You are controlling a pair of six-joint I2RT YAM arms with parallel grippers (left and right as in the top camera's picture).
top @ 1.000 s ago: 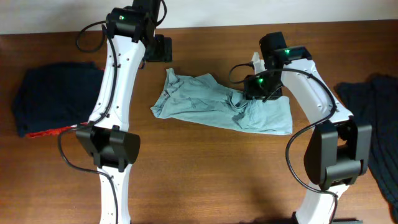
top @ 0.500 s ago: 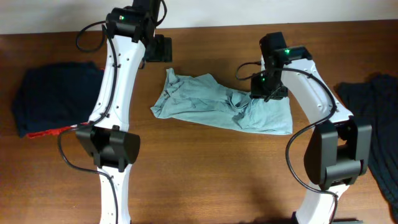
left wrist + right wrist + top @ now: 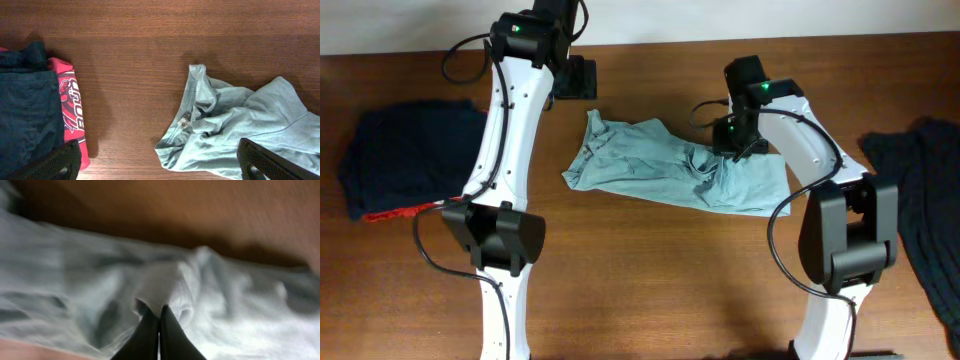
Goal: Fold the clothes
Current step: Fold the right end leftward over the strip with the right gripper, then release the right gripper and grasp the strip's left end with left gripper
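Right tool amid blurred T-shirt folds

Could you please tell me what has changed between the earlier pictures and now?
The right claw shifted slightly leftward over the T-shirt and closed on a raised fold of it. The left claw stayed open and still; the T-shirt lies about as before.
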